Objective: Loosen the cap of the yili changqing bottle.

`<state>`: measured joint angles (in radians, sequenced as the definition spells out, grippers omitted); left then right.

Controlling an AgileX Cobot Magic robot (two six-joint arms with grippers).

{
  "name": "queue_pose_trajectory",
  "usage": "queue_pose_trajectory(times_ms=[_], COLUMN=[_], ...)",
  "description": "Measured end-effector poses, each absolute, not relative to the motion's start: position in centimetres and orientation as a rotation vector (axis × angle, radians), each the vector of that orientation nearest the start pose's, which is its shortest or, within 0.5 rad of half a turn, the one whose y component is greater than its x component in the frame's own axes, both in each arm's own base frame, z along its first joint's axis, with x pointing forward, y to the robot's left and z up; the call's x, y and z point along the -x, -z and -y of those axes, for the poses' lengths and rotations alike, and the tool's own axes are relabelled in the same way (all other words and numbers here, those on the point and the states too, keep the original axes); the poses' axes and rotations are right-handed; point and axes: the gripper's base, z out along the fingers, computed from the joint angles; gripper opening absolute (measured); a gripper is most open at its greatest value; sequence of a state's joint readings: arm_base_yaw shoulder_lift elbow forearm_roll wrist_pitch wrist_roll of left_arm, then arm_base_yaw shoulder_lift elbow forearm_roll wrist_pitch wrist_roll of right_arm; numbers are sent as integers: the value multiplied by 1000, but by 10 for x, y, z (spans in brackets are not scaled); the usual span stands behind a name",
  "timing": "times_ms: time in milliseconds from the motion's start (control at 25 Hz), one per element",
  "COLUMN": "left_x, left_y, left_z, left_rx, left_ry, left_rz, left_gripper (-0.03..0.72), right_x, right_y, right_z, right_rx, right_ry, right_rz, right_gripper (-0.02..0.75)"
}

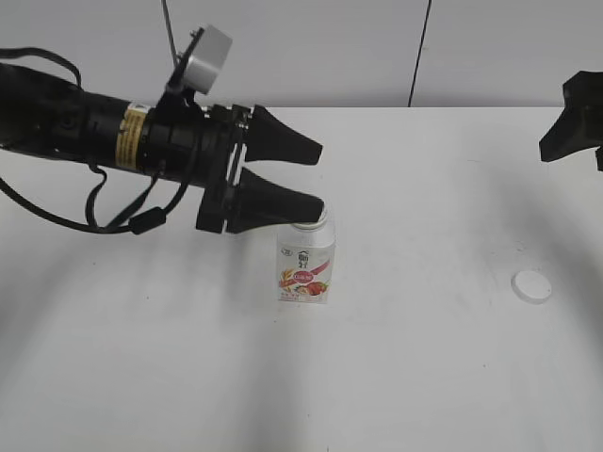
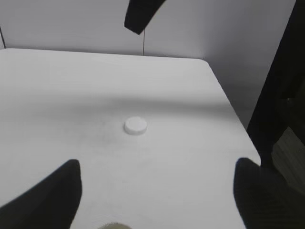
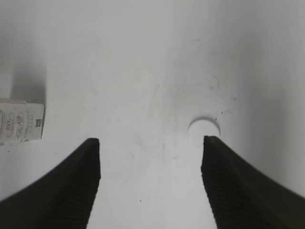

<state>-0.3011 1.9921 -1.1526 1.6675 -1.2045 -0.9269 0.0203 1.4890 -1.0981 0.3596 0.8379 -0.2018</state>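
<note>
White cap (image 1: 531, 286) lies off, far right of my open left claw (image 1: 320, 179); its lower finger beside the bottle (image 1: 305, 264) may tip it.

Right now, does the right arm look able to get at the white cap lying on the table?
Probably yes. The cap lies alone on bare table, just ahead of the right gripper, whose fingers stand open. The bottle and left gripper are well away from it.
</note>
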Motion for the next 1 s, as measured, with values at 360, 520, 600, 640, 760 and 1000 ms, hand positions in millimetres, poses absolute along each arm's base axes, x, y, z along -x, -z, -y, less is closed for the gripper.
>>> queue_pose_trajectory(times_ms=[360,520,600,640,760,1000], left_x=[-319,-326,-333,-336,-348,-370], left_y=[-262,-276,-279,-279,-278,-281], left_z=[177,162,154,150,136,99], left_rx=[-1237,-1060,-937,-889,-711,-354], left_ry=[934,712,633,607,480,60], left_rz=[-1639,-1826,-1890,-1912,-1966,-1954], left_gripper=[589,589,589,589,589,589], right_x=[-274,-263,-260,-258,-253,-250], right_y=[-309,-321,-325,-327,-330,-330], right_z=[-31,-31,-31,-31,-31,-32], right_rx=[87,100,104,106,116,126], right_ry=[-380,-382,-382,-382,-386,-393], right_rz=[-2592,-2567,-2557,-2553,-2557,-2578], right_gripper=[525,525,525,525,525,525])
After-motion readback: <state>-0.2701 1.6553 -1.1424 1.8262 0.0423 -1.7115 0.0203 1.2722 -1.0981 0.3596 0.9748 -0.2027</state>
